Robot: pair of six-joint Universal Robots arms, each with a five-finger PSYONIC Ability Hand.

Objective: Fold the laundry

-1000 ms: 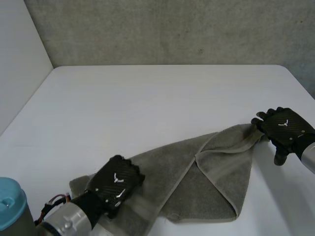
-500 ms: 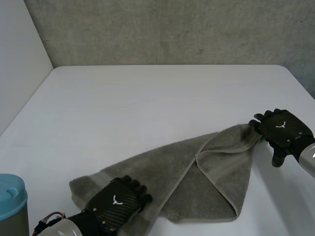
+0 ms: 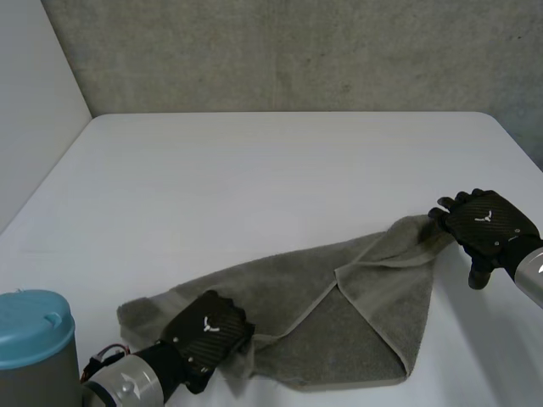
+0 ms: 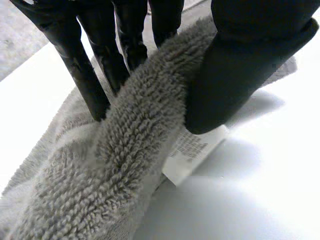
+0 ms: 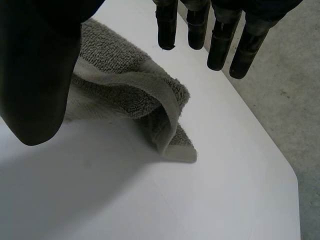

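Lying on the table (image 3: 254, 170): a grey towel (image 3: 356, 314), rumpled and stretched slantwise from the fingers of one hand to the fingers of the other.
Fold: one flap is turned over the middle of the towel, and its hemmed edge makes a bent line between the two hands.
Left hand (image 3: 208, 326): at the near edge of the towel, close to its left end, with the fingers curled down onto the cloth.
Left grip: a raised ridge of towel is pinched between the fingers (image 4: 85, 75) and the thumb (image 4: 240, 70) — the hand is closed on it.
Care tag (image 4: 192, 152): white and printed, sticking out from under the towel right at the thumb tip, flat on the table.
Right hand (image 3: 488, 225): at the far right corner of the towel.
Right fingers (image 5: 220, 42): straight and held well apart from the thumb (image 5: 35, 75) — wide open, gripping nothing.
Towel corner: doubled over on the table under the right palm, between thumb and fingertips. The fingertips are clear of it; whether the thumb touches it cannot be told.
Wall (image 3: 297, 51): rough grey concrete beyond the table's far edge.
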